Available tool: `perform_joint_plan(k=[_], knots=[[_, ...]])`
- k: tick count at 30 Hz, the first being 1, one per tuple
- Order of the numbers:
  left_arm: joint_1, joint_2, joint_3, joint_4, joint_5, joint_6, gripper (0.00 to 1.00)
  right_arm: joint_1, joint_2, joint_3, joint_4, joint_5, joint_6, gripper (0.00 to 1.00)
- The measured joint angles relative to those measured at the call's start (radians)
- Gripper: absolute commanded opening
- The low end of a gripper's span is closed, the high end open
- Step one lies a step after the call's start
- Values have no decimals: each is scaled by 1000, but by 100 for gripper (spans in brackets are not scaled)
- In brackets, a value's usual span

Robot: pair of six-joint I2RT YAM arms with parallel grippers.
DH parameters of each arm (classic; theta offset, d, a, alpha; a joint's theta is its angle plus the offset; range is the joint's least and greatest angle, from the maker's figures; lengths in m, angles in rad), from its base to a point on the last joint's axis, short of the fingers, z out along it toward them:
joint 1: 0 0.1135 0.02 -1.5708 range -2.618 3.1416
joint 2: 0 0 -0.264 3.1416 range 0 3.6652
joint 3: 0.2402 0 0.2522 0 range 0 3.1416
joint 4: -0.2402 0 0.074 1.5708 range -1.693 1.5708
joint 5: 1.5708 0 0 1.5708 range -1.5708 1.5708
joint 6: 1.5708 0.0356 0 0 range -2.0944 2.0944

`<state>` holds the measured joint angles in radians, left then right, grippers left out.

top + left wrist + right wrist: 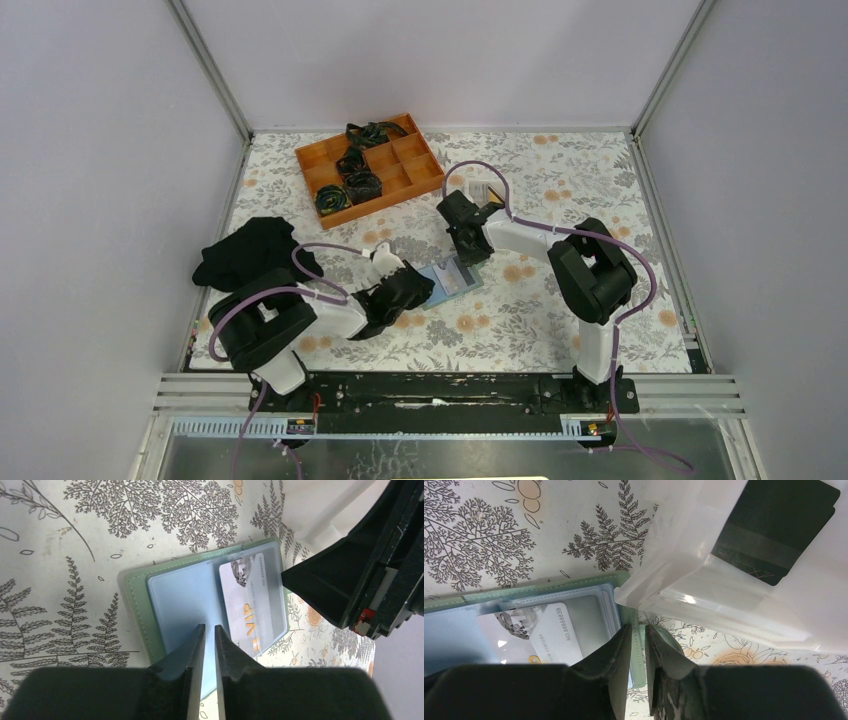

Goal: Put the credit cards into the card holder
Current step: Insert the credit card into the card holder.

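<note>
Two grippers work on the open card holder [452, 278], which lies flat on the flowered table [540, 330] between the arms. The left gripper [209, 628] has its jaws almost together, over a light blue inner leaf that lies flat beneath them. The right gripper [638, 628] sits at the holder's green end border with its jaws also nearly closed. I cannot tell whether it grips that border or only rests its tips on it. One silver card [252, 600] is already inside a clear sleeve on the half nearer the right gripper. Its long axis runs across the line between the grippers and parallel to that end border, while the opened holder spreads along the left gripper's reach. The card probably due next is the black card [776, 525] in the white tray [704, 580], close by beyond the holder's far corner. It lies on the right gripper's side, so the right arm is the nearer one. The black card lies at an angle to the holder's border, but the wrist view cuts part of it off, so its long axis is uncertain.
</note>
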<state>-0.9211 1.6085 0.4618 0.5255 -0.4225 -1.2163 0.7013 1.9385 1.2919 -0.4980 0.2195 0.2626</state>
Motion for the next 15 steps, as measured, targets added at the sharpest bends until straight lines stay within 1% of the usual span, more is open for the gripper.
perform_joint_plan(k=[2, 3, 7, 15], knots=[[0, 0, 6, -23, -7, 14, 2, 0, 0, 0, 0, 0, 0, 25], [0, 1, 13, -36, -10, 22, 0, 0, 0, 1, 0, 0, 0, 25], [0, 16, 48, -72, -13, 54, 0, 0, 5, 6, -5, 0, 0, 25], [0, 61, 101, -77, -7, 114, 0, 0, 9, 13, -12, 0, 0, 25]])
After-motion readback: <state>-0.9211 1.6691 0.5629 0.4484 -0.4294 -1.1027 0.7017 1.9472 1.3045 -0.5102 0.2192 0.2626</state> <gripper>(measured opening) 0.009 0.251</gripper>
